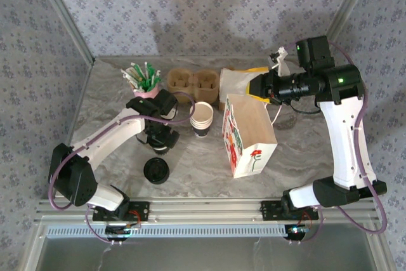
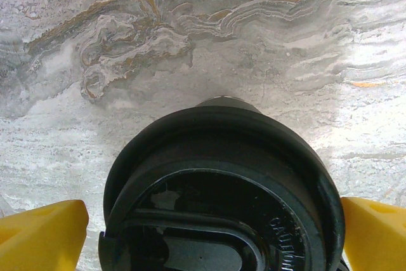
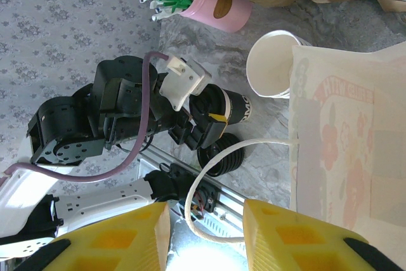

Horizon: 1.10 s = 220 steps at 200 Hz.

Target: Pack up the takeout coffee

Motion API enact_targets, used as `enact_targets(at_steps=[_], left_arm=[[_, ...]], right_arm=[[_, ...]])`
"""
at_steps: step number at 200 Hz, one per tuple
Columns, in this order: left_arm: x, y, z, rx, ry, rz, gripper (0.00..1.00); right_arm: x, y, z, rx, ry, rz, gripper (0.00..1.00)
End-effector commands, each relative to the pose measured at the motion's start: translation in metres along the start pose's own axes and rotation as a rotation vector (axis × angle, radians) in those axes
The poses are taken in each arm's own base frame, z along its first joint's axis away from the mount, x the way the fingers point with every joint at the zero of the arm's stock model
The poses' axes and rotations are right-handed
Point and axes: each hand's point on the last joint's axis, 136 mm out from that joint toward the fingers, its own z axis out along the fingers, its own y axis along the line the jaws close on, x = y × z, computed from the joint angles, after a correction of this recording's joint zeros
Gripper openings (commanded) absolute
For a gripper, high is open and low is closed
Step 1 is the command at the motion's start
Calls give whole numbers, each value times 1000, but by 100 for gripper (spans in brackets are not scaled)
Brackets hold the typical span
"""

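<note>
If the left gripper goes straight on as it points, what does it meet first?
Likely the round black plastic lid of the dark paper coffee cup, between the left gripper's open yellow fingers.

White link shells [image 1: 346, 138], black joint housings [image 1: 73, 182], purple cable loops [image 3: 148, 103], green status LED [image 1: 340, 81], right gripper [image 3: 206, 220] with chunky yellow fingers [image 3: 298, 239].

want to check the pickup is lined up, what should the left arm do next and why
Probably close the left gripper on the takeout coffee. Its yellow fingers stand open on either side of the lidded cup, which sits on the marble table and is not yet in the paper bag.
</note>
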Motion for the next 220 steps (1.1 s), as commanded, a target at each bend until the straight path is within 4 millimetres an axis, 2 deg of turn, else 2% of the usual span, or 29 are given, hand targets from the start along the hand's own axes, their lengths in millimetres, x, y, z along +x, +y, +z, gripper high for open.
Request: enact_targets(at_steps=[1,70,99,125,140,151,166,182,200,220], left_arm=[[-8,1,-12,2,-38,17,100],[-13,-3,-26,40,-79,24,100],[-22,-2,-45,54,-144,11,100],[-39,9,-81,29,-277,-26,100],[-50,20,-112,0,-389,-59,100],[-55,36,-138,-46,-480,-137,100],[-55,54,-171,-93,-588,-218,100],[-46,73,-199,-125,-681,-325,100],[-28,88,-213,-116,-719,-459,100],[-2,101,-204,-87,-658,-618,100]], right_arm=[[2,7,-6,-18,-19,-16,37],[3,5,-4,-2,-17,-20,37],[4,3,-3,26,-13,-33,38],[8,0,-5,98,-2,-77,45],[10,0,-5,144,8,-114,49],[12,4,-7,170,3,-158,53],[14,12,-7,217,-12,-250,58],[18,24,-7,257,-33,-363,61],[23,39,-1,283,-37,-468,62],[31,51,12,317,-14,-566,62]])
